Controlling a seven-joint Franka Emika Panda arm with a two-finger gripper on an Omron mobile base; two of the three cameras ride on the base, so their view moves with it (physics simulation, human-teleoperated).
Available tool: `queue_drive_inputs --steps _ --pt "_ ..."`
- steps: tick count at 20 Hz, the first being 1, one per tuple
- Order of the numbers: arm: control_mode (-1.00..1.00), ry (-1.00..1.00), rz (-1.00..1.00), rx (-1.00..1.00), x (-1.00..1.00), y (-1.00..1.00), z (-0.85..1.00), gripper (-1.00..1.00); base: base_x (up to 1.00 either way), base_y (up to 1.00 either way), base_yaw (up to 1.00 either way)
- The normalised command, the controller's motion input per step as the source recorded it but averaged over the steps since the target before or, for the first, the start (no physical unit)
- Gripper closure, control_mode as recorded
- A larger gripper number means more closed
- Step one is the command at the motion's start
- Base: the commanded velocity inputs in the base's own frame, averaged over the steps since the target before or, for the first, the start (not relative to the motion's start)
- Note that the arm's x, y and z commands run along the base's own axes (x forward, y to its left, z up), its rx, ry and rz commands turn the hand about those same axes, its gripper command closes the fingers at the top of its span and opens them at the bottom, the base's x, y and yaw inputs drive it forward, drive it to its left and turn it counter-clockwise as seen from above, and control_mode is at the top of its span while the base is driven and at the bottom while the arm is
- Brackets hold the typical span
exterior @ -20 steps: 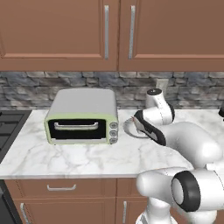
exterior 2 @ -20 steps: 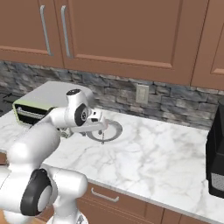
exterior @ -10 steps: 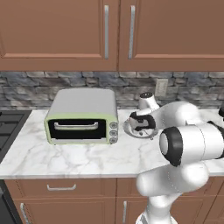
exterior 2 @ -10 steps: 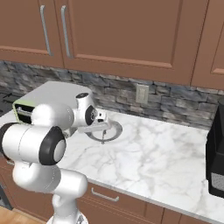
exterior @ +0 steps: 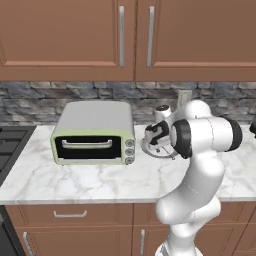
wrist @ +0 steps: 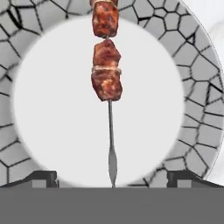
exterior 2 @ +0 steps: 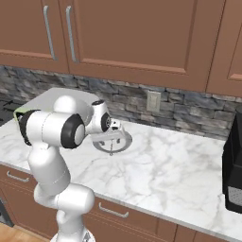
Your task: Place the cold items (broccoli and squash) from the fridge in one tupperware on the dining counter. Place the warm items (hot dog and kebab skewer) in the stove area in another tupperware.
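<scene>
The kebab skewer, browned meat chunks on a thin metal stick, lies on a round grey-and-white plate. My gripper hangs open straight above it, one fingertip on each side of the stick's bare end. In the base views the gripper hovers low over that plate on the marble counter, and the skewer's tip pokes past the rim. Nothing is held. The hot dog, broccoli, squash, fridge and both tupperwares are out of view.
A pale green toaster oven stands just left of the plate. The dark stove top meets the counter's left end. A black appliance sits at the far right. Stone backsplash and brown wall cabinets rise behind.
The arm's links have swung from low on the right to upright in front of the camera. The hand has shifted slightly left over the plate. The jaws stay open.
</scene>
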Motion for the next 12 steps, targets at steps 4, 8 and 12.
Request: queue_drive_inputs --steps 4,8,12 --pt "-1.00 0.00 0.01 0.00 0.28 -0.03 -0.38 -1.00 0.00 0.00 0.00" --pt "-1.00 0.00 0.00 0.00 0.19 -0.01 -0.39 -1.00 0.00 0.00 0.00" --pt "-1.00 0.00 0.00 0.00 0.13 -0.06 -0.34 1.00 0.00 0.00 0.00"
